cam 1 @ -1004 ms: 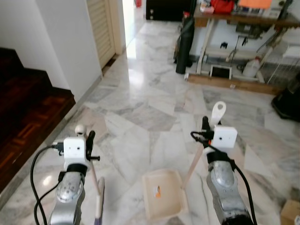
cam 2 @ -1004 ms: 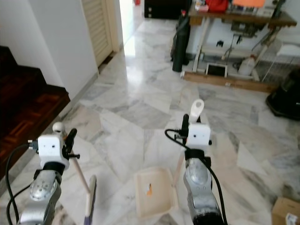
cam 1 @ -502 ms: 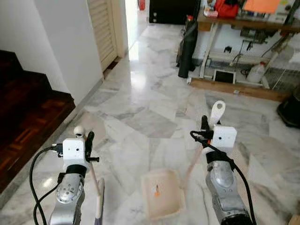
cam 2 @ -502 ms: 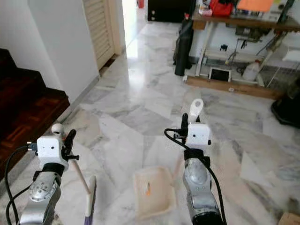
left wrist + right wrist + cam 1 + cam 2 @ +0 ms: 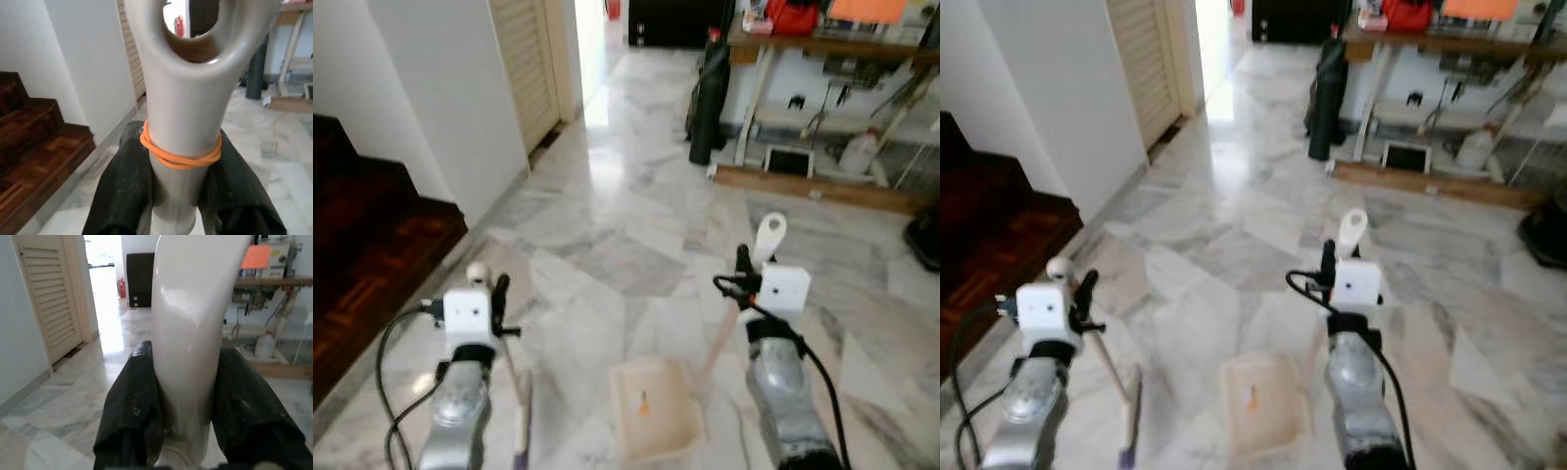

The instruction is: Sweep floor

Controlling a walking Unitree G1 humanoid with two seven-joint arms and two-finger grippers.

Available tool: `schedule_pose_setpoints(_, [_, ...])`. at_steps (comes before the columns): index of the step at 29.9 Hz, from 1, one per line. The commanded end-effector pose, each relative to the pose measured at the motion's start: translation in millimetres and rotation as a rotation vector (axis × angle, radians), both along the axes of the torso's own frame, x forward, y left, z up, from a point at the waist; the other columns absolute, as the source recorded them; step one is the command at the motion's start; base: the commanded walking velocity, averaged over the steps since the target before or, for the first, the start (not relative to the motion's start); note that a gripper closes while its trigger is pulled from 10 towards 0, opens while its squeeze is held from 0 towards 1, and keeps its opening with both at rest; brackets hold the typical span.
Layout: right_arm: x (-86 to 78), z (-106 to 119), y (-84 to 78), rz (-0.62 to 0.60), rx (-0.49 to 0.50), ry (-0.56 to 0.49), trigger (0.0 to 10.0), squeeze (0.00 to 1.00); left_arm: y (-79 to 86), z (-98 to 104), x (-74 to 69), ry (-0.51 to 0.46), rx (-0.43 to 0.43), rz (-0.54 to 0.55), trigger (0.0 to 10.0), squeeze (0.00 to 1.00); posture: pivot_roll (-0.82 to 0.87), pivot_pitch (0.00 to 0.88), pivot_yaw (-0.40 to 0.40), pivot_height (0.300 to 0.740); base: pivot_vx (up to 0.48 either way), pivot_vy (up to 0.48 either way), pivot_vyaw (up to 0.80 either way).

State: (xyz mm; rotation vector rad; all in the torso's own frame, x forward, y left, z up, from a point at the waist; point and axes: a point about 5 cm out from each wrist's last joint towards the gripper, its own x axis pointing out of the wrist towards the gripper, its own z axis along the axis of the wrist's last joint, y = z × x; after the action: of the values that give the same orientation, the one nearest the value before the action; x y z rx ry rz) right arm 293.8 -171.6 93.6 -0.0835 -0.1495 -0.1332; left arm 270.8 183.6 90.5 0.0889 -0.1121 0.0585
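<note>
Two silver arms, each with a white camera box at the wrist and a looping black cable. The fingers (image 5: 122, 196) are black and seem slightly dusty, though the view is blurred.

Floor (image 5: 636, 196): white marble, grey veining. Dustpan (image 5: 654, 419): cream, small orange mark inside; dustpan handle (image 5: 195, 333) glossy cream-white. Broom handle (image 5: 183, 122) was beige-grey with an orange rubber band (image 5: 178, 156) round it; broom bristles (image 5: 522, 416) pale, purple at the low end. Left gripper (image 5: 183, 196) and right gripper (image 5: 188, 416): black fingers, white camera boxes, silver arms. Stairs (image 5: 362, 245) dark red-brown wood parquet. Louvred door (image 5: 524, 59) cream. Wall (image 5: 440, 88) white.
</note>
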Motion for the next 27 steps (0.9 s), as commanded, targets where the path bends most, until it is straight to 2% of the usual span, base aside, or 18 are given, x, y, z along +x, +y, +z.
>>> schedule_pose_setpoints(1, [5.9, 16.0, 6.9, 0.025, -0.01, -0.067, 10.0, 0.0, 7.2, 11.9, 2.3, -0.05, 0.019, 0.011, 10.0, 0.0, 0.05, 0.0, 0.013, 0.74, 0.315, 0.0, 0.0])
schedule_pose_setpoints(27, [5.0, 16.2, 7.4, 0.021, -0.004, -0.073, 10.0, 0.0, 1.9, 12.1, 5.2, -0.045, 0.036, -0.024, 10.0, 0.0, 0.05, 0.0, 0.022, 0.74, 0.318, 0.0, 0.0])
